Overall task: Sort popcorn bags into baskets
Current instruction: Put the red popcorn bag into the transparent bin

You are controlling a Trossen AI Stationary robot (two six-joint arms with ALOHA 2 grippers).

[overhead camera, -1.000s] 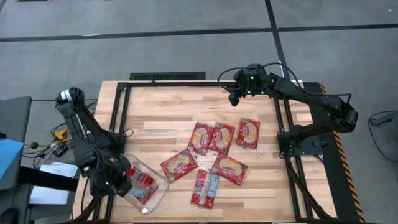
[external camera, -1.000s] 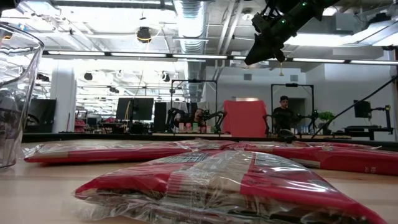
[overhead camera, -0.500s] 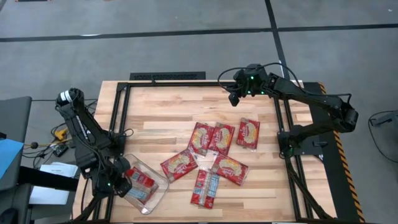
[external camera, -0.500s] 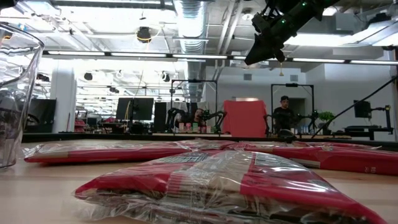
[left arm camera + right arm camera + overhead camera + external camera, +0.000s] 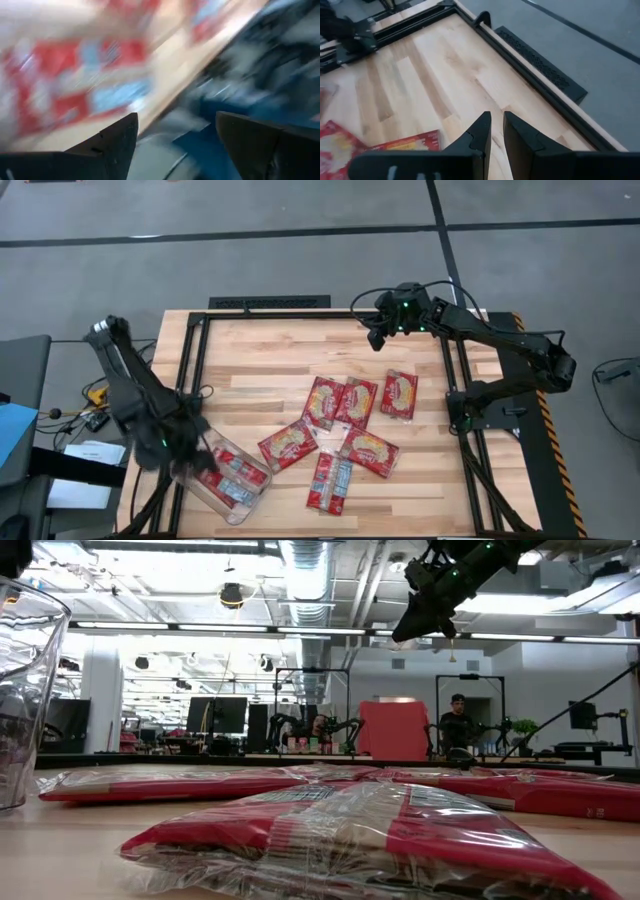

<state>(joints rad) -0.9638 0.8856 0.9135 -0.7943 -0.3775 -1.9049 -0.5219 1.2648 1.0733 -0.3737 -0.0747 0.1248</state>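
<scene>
Several red popcorn bags lie flat on the wooden table's middle; the nearest fills the low view's front. The clear basket stands at the near left with bags lying inside; its wall shows in the low view. My left gripper hovers at the basket's left end, open, with nothing between its fingers. My right gripper hangs high over the table's far edge, its fingers a narrow gap apart and empty.
A black metal frame runs along the table's left, far and right sides. Bare wood lies between the bags and the far edge. Across the room behind the table stands a person.
My left arm has moved and its gripper has risen over the basket's left end, fast enough to blur. The bags it stood over now lie partly uncovered in the basket. My right arm has kept still.
</scene>
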